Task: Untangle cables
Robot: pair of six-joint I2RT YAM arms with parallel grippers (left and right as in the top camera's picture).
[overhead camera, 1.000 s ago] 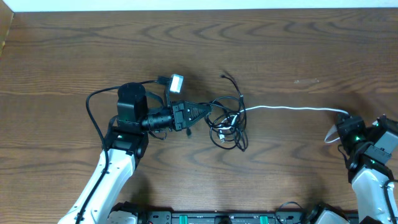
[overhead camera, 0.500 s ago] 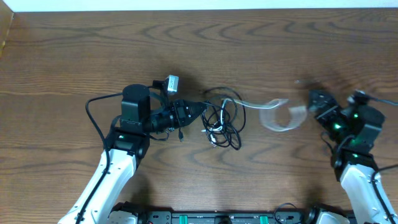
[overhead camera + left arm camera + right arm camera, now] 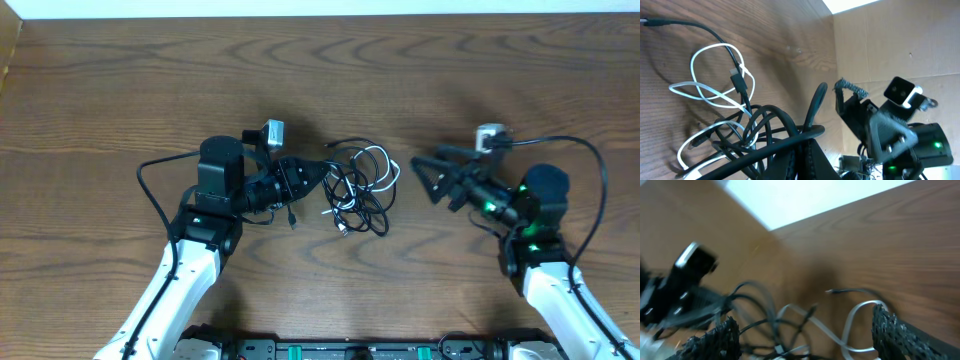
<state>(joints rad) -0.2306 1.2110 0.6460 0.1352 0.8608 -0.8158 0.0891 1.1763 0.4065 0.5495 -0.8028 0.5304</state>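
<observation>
The cables (image 3: pixel 358 190) lie bunched in a small tangle at the table's middle, black strands with a white cable (image 3: pixel 384 166) looped on the right side. My left gripper (image 3: pixel 322 178) is at the tangle's left edge, shut on a black cable (image 3: pixel 765 112) that crosses its tip (image 3: pixel 807 142). White loops (image 3: pixel 715 46) spread beyond it. My right gripper (image 3: pixel 422 177) points left just right of the tangle, open and holding nothing. In the blurred right wrist view its jaws (image 3: pixel 802 337) stand wide apart, with a white loop (image 3: pixel 855 311) and black strands on the table between them.
The wooden table (image 3: pixel 320 70) runs to a white strip along its far edge. A cardboard wall (image 3: pixel 8 45) stands at the far left. Each arm trails its own thick black cable: left (image 3: pixel 148 180), right (image 3: pixel 598 175).
My right arm has swung in from the right edge to beside the tangle and opened. The white cable it had stretched out has been let go and sprung back into loops. The left arm barely moved.
</observation>
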